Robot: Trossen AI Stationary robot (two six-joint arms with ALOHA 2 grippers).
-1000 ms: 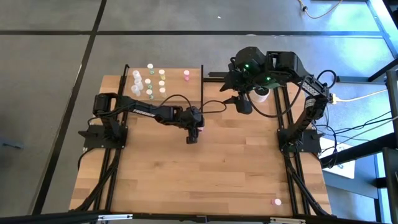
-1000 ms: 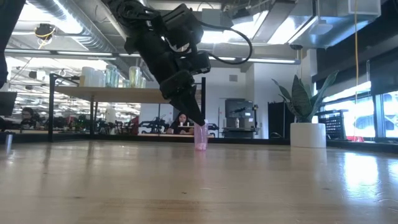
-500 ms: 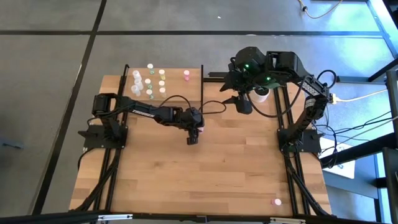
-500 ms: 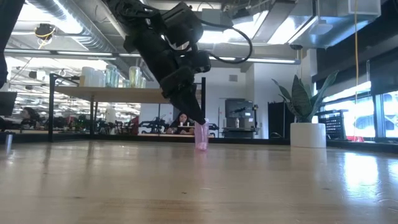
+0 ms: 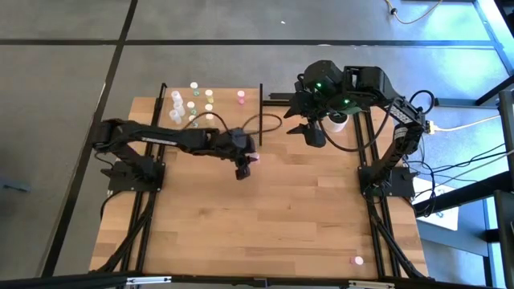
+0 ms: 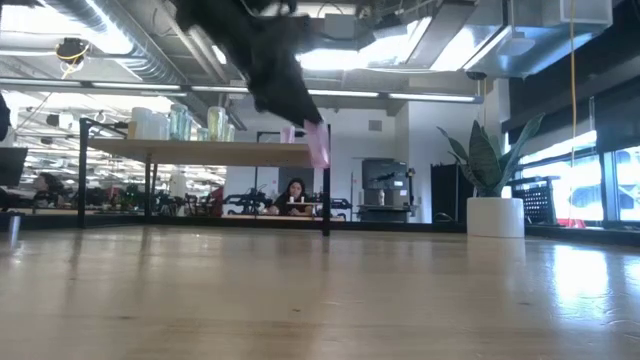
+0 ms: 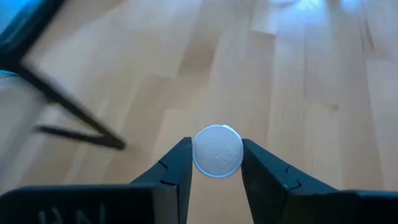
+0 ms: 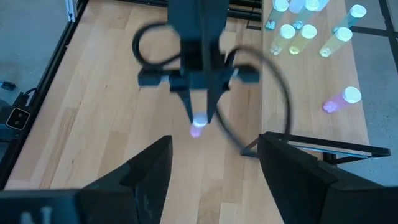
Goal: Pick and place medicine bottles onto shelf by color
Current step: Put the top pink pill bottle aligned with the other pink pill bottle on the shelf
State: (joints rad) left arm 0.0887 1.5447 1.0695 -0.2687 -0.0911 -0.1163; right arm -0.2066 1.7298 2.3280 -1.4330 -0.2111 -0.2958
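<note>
We see the left gripper [image 5: 248,160] has lifted its pink bottle [image 6: 318,145] off the table [image 5: 305,217], toward the shelf [image 5: 227,100]. Fingers [image 7: 177,171] pinch it by the cap, prob. so it hangs upright for placing by the pink one [image 5: 240,95]. Right gripper [image 5: 312,132] waits partly open, empty, near the far edge.

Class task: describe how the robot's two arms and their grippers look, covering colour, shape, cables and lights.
Both arms are dark and jointed. The left gripper has two dark wedge-shaped fingers; a black cable loops over its arm. The right gripper has matching fingers, and green lights glow on its arm.
</note>
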